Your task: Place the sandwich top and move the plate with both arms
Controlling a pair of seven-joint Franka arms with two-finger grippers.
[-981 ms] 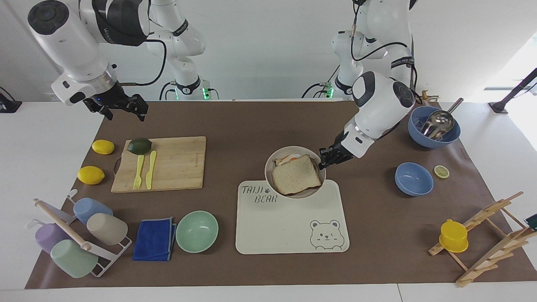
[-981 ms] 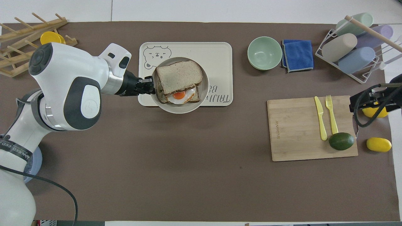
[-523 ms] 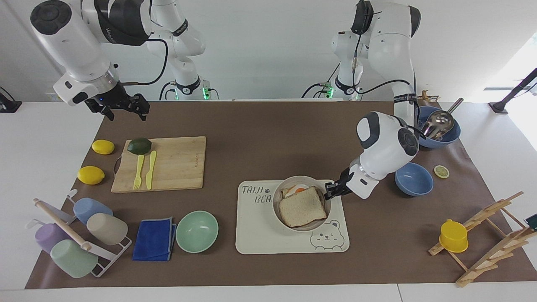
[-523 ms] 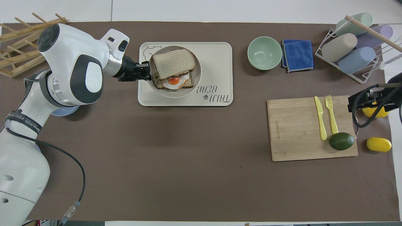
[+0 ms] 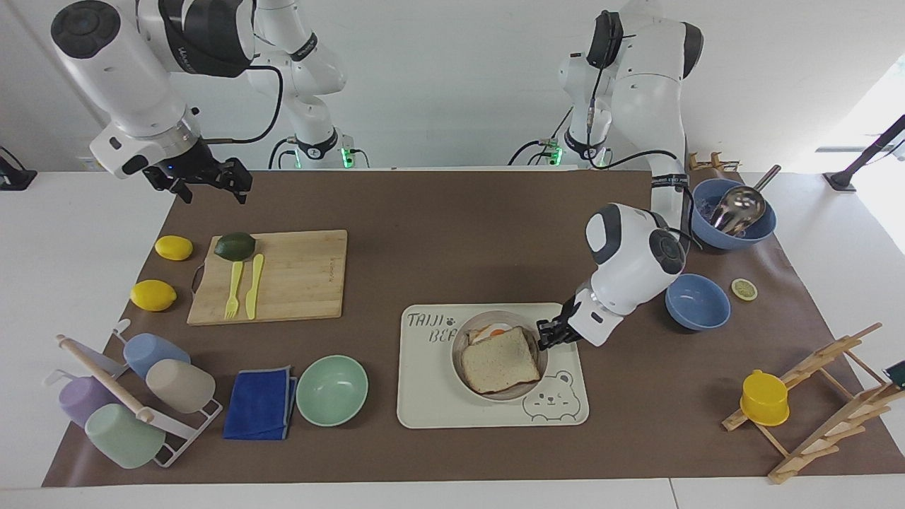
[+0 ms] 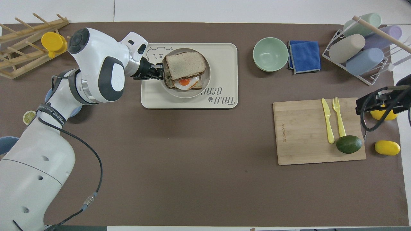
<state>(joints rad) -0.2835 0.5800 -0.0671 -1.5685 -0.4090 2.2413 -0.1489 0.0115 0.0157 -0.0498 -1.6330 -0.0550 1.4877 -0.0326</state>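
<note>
Plate (image 5: pixel 461 367) now on bear tray (image 5: pixel 438 403), sandwich top (image 5: pixel 499 360) inside, left pincer (image 5: pixel 549 336) grasping rim.

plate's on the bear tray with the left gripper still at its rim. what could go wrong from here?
1. The left gripper grips the plate at one rim edge only; pulling away without opening could drag or tip it.
2. The sandwich top sits offset, leaving the fried egg exposed; a jolt might slide it off.
3. The right gripper waits over the mat, giving no support.
</note>
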